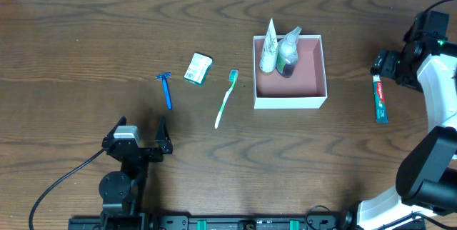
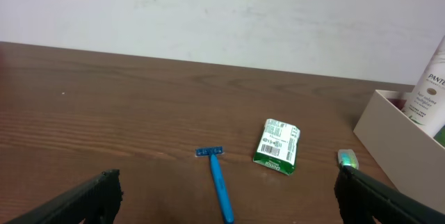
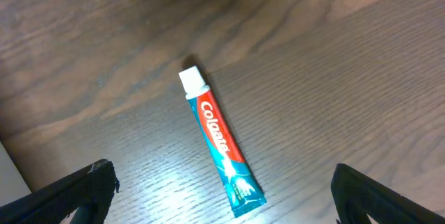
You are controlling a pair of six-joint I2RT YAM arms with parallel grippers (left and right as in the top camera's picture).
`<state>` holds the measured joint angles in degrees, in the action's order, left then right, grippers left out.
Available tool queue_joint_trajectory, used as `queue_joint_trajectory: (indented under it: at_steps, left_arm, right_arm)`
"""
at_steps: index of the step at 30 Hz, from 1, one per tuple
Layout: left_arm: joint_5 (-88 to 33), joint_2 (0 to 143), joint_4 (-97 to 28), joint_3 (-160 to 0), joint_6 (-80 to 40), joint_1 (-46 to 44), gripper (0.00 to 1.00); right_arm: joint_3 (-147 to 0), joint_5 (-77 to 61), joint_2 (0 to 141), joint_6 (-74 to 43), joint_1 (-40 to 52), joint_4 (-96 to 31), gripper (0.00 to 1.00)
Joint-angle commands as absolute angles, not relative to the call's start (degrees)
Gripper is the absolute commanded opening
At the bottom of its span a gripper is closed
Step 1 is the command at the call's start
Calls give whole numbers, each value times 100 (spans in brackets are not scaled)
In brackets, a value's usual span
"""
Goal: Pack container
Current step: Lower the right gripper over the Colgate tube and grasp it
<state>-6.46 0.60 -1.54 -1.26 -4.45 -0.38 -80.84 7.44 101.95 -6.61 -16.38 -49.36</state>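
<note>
Right gripper (image 3: 222, 172): we see jaws spread wide, empty, toothpaste (image 3: 221, 144) lying below.
Left gripper (image 1: 141, 123): we see jaws wide apart, empty; razor (image 1: 166, 89) ahead.
Container (image 1: 289, 102): right of table centre, tube (image 1: 269, 44) and bottle (image 1: 288, 53) leaning inside.

One square container (image 1: 289, 102), one white tube (image 1: 269, 44) and one pale bottle (image 1: 288, 53) inside it, one blue razor (image 1: 166, 89), one green-and-white packet (image 1: 198, 68), one green toothbrush (image 1: 226, 100), one red-and-teal toothpaste tube (image 1: 380, 100), one wooden worktop (image 1: 86, 44)
</note>
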Motion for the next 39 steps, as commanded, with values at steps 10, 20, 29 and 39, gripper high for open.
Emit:
queue_joint_trajectory:
  at_steps: [10, 20, 29, 39]
  left_arm:
    - [-685, 34, -340, -23, -412, -5, 98]
    - [-685, 34, -336, -23, -412, -8, 98]
    - [-1142, 64, -322, -27, -805, -8, 98]
    - [-1201, 213, -294, -27, -823, -8, 98]
  right_arm:
    - [-7859, 121, 10235, 947, -1656, -4805, 99]
    - [-7811, 121, 10235, 947, -1653, -4711, 99]
    - [-7811, 58, 10235, 626, -1656, -4547, 99]
    - [-7811, 58, 10235, 624, -1653, -4504, 99]
